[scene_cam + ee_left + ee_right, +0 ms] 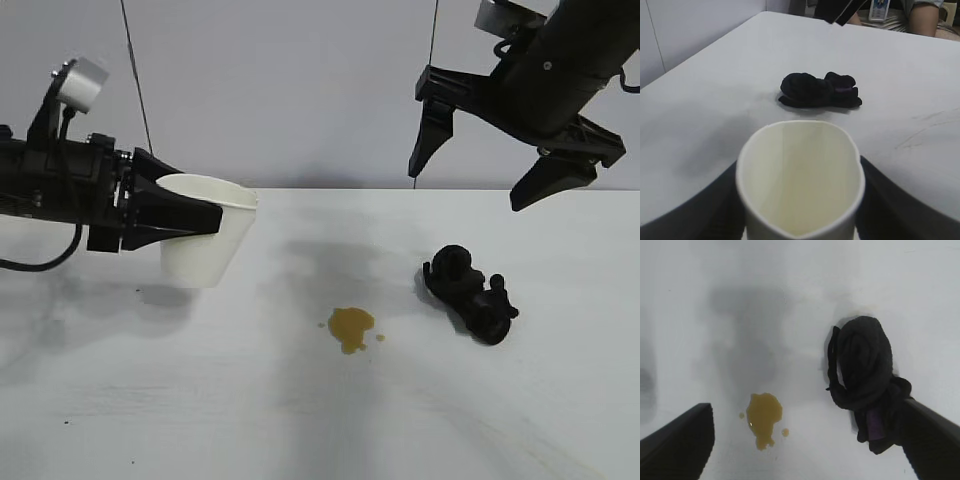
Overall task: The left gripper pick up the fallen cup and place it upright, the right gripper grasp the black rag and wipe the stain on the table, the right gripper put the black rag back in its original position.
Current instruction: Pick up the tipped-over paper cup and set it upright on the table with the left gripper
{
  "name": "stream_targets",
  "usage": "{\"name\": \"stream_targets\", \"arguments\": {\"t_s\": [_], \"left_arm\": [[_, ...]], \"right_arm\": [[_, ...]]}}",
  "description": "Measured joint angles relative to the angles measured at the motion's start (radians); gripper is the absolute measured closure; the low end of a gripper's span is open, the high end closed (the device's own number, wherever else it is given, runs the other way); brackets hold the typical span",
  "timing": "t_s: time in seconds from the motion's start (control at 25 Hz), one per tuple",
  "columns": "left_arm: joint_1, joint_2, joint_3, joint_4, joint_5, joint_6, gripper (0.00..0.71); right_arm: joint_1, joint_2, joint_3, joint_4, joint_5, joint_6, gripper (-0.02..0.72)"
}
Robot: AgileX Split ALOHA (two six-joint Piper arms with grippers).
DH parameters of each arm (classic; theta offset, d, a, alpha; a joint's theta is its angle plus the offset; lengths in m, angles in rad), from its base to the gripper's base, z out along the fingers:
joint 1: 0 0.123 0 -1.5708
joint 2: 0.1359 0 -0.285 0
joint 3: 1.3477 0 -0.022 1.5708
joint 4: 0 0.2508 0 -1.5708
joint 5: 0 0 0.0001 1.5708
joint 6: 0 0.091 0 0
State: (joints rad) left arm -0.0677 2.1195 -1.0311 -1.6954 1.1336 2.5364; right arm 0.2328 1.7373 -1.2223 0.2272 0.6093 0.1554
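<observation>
your left gripper (190,215) clamps the one cup (205,240), upright at the table's (150,400) left. right gripper (500,150) hangs spread wide above one black rag (470,295); one stain (350,327) between, open tabletop all around.

White table against a plain pale wall

A wide matte white table (300,420) fills the near ground, marked with faint grey smudges and soft broad shadows. Behind its far edge rises a bare, pale grey wall (300,90), evenly lit, with two thin dark cables (137,80) hanging down in front of it. From the left wrist view, a light panelled wall (685,25) runs along one side of the table, and a seated person (900,15) shows partly past its far end.
</observation>
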Motion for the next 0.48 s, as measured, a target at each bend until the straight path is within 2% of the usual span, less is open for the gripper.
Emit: {"name": "stream_targets", "arguments": {"t_s": [0.16,0.48], "left_arm": [[0.013,0.046,-0.008,0.000,0.000,0.040,0.304],[0.035,0.049,-0.010,-0.003,0.002,0.083,0.305]], "right_arm": [[0.000,0.000,0.000,-0.003,0.000,0.000,0.009],[0.000,0.000,0.000,-0.012,0.000,0.000,0.009]]}}
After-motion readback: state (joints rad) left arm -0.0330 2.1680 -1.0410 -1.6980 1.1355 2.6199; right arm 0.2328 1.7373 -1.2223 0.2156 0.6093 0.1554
